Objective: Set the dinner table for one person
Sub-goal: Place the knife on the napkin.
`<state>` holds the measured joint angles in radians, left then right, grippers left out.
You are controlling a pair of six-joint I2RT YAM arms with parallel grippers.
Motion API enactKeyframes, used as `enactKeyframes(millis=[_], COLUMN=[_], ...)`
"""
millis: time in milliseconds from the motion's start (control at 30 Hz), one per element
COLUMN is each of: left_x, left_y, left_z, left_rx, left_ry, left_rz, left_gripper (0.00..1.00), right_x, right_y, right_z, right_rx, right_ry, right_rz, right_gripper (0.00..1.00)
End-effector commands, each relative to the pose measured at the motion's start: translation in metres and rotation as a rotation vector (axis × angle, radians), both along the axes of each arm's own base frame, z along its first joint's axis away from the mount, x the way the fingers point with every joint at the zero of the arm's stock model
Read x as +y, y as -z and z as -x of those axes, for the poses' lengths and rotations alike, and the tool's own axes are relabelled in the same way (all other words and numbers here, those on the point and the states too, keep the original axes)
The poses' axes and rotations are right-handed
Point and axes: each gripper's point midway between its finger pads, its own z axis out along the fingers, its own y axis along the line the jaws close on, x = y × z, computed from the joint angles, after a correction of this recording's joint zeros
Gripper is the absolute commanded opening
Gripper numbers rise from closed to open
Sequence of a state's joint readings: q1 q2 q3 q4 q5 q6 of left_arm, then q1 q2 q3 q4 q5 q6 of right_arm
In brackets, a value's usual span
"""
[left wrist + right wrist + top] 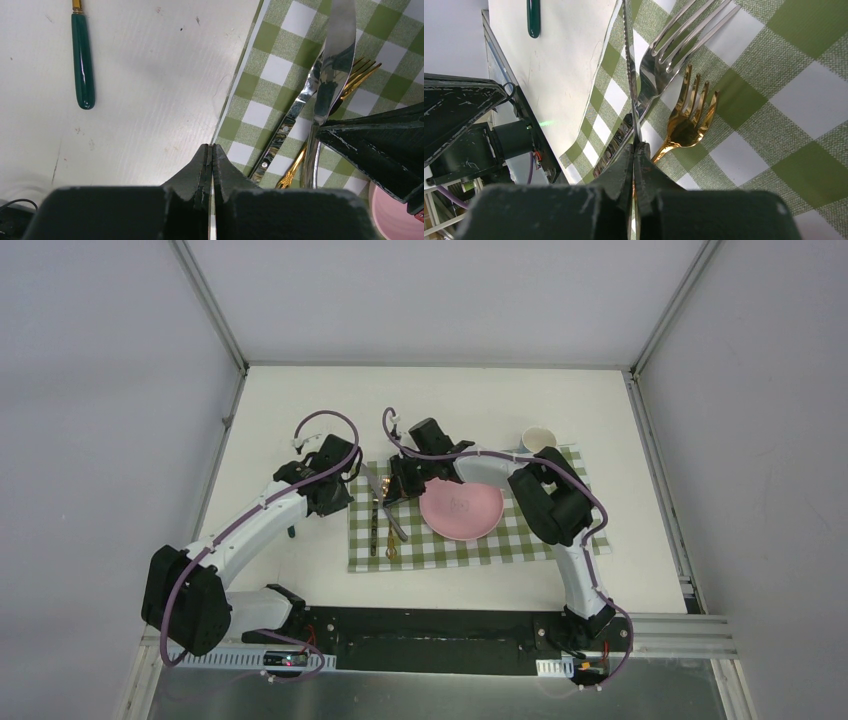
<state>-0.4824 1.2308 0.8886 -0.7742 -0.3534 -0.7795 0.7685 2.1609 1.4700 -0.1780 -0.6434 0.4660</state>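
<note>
From above, the dinner table carries a green checked cloth laid as a place mat. A pink plate sits near the cloth's middle and a cup at its far right corner, which looks like the usual layout for one diner. Left of the plate, a knife and a gold fork lie crossed rather than in order, and that is probably why both arms reach there. The left gripper is at the cloth's left edge and the right gripper is over the cutlery. In the left wrist view, that arm's fingers are pressed together with nothing between them. They hang over bare tabletop just beside the cloth, and a green-handled utensil lies well apart on the white surface (off the mat, so likely yet to be placed). A silver fork lies under the knife's broad blade. In the right wrist view, the knife appears edge-on, its serrated line running straight into the seam of the clenched fingers. The right gripper therefore seems to pinch the knife, standing it on its edge over the silver fork's tines, with the gold fork just beside. I judge the grip is meant to lift the knife clear of the tangle.
</note>
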Motion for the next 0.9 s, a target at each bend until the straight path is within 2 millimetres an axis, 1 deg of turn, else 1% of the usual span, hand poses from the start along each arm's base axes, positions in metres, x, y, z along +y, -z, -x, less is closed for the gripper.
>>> enactKeyframes(millis=[0, 367, 467, 700, 833, 867], left_x=[-0.002, -0.003, -0.004, -0.004, -0.006, -0.006], left_y=[0.001, 0.003, 0.003, 0.004, 0.006, 0.006], left_z=[-0.004, -0.004, -0.004, -0.004, -0.005, -0.005], left_rx=[-0.012, -0.012, -0.012, -0.011, -0.006, -0.004], left_ry=[0.002, 0.001, 0.002, 0.001, 0.004, 0.004], left_rz=[0.017, 0.027, 0.029, 0.032, 0.040, 0.040], left_gripper=[0.00, 0.00, 0.00, 0.00, 0.00, 0.00], right_x=[0.003, -0.025, -0.032, -0.051, -0.050, -0.049], right_y=[-0.051, -0.075, -0.076, -0.062, -0.052, -0.049], right_z=[-0.013, -0.017, -0.016, -0.013, -0.014, -0.015], right_rx=[-0.103, -0.143, -0.148, -0.136, -0.106, -0.096], right_ry=[0.005, 0.039, 0.051, 0.079, 0.082, 0.083], right_rz=[-0.085, -0.062, -0.052, -0.014, 0.004, 0.010], right_gripper=[0.00, 0.00, 0.00, 0.00, 0.00, 0.07])
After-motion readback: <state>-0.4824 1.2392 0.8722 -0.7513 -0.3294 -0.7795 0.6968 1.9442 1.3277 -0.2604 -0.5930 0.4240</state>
